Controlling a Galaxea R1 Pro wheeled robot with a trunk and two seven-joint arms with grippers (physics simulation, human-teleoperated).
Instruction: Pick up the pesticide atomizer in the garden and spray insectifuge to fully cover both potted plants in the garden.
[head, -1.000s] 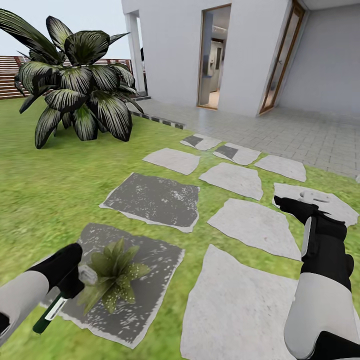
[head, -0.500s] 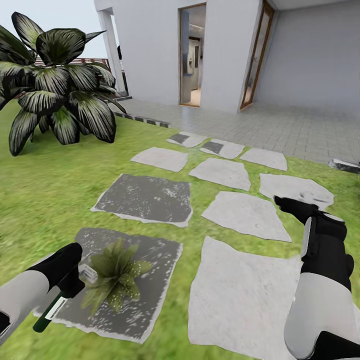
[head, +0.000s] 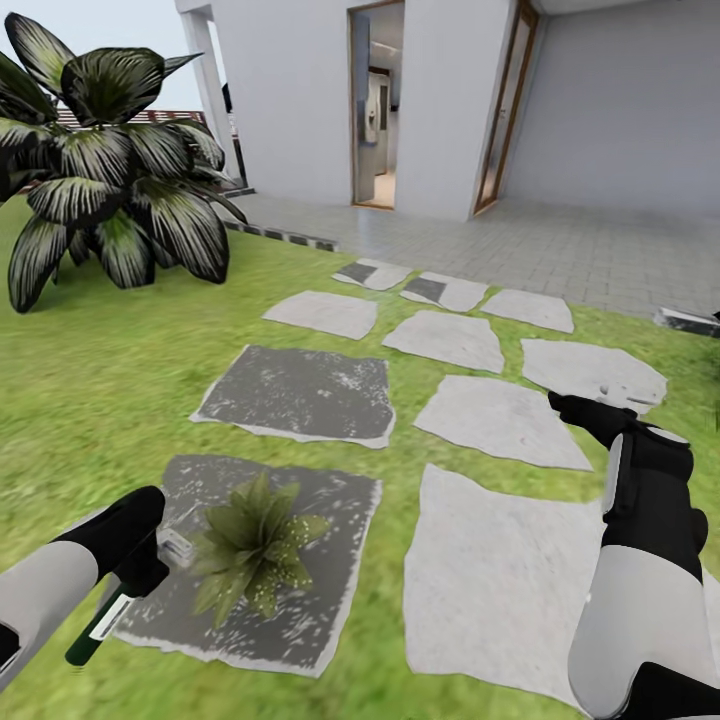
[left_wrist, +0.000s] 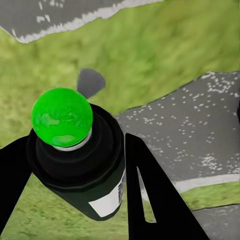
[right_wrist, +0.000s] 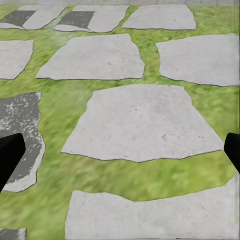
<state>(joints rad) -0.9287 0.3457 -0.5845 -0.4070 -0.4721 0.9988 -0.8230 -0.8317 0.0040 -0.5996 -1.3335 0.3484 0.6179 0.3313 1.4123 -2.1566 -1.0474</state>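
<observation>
My left gripper (head: 135, 565) is shut on the pesticide atomizer (head: 100, 625), a dark green-black bottle with a white label. In the left wrist view the atomizer (left_wrist: 80, 175) has a bright green top and sits between the black fingers (left_wrist: 145, 200). One potted plant (head: 255, 545), a low rosette of speckled green leaves, sits on a dark wet stone (head: 300, 620) just to the right of that gripper, with a small grey piece (head: 178, 545) between them. My right gripper (head: 562, 403) hangs open over the pale stepping stones (right_wrist: 140, 122), holding nothing.
A big striped-leaf palm plant (head: 110, 150) stands at the far left on the grass. The white house with an open doorway (head: 375, 105) and a grey paved patio (head: 560, 250) lie ahead. A second dark stone (head: 300, 392) lies beyond the plant.
The whole view has shifted, so the camera moved: the palm and house slid left, and the potted plant now sits slightly further right. Both arms keep their pose; the left still holds the bottle.
</observation>
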